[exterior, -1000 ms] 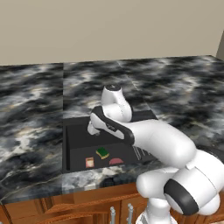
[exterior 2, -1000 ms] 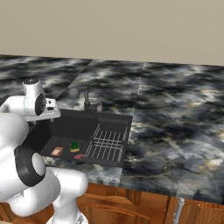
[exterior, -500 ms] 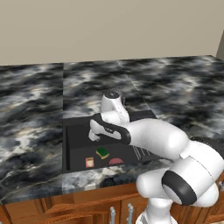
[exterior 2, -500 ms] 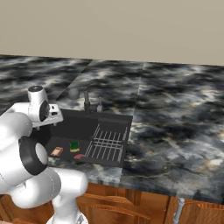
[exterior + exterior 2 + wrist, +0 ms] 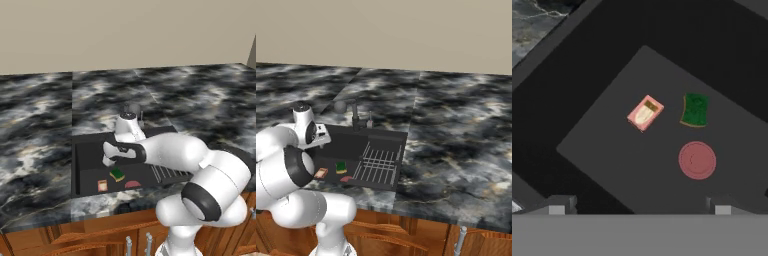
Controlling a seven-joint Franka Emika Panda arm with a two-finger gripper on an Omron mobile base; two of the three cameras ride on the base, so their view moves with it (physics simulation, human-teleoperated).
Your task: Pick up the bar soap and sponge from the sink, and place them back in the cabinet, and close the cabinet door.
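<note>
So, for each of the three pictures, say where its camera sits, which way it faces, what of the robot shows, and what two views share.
Left base view: behind the arm, left; faces forward-down at the sink; arm rises lower right.
Right base view: behind, right; same sink; arm lower left.
Hand view: on the hand, facing down into the basin; gripper tips at bottom.
Shared: all show the sponge.

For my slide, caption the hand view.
Looking down into the black sink: green sponge, orange rectangle, pink round piece lie apart.
</note>
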